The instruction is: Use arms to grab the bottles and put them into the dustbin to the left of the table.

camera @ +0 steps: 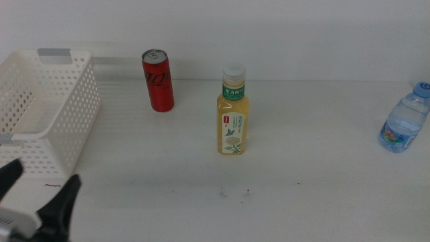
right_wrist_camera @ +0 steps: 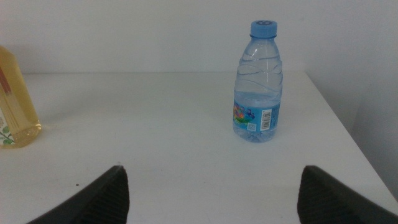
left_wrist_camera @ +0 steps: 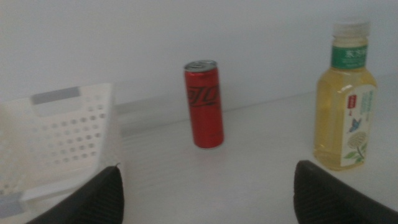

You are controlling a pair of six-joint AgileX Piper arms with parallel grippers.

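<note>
Red slim soda can (camera: 158,80) upright at the back of the white worktop (camera: 201,202), just right of the white perforated plastic basket with grey handles (camera: 64,117), not touching it. Yellow tea bottle with white cap and green label (camera: 234,111) upright near worktop centre, right of and nearer than the can, well apart from it. Small clear water bottle with blue cap (camera: 406,119) upright at the far right edge of the middle view, well apart from the tea bottle. All three still on the worktop; nothing visible inside the basket from these angles. Basket sits at the left end of the worktop. Left gripper (camera: 37,191) low at the bottom-left corner of the middle view, in front of the basket, jaws spread wide, holding nothing; its wrist view faces the can (left_wrist_camera: 204,103) with the basket (left_wrist_camera: 68,140) on one side and the tea bottle (left_wrist_camera: 345,99) on the other. Right gripper (right_wrist_camera: 211,193) out of the middle view; wrist view shows jaws wide apart, empty, facing the water bottle (right_wrist_camera: 259,84), with the tea bottle's edge (right_wrist_camera: 12,99) just in frame. A few dark specks (camera: 232,193) on the worktop in front of the tea bottle.
</note>
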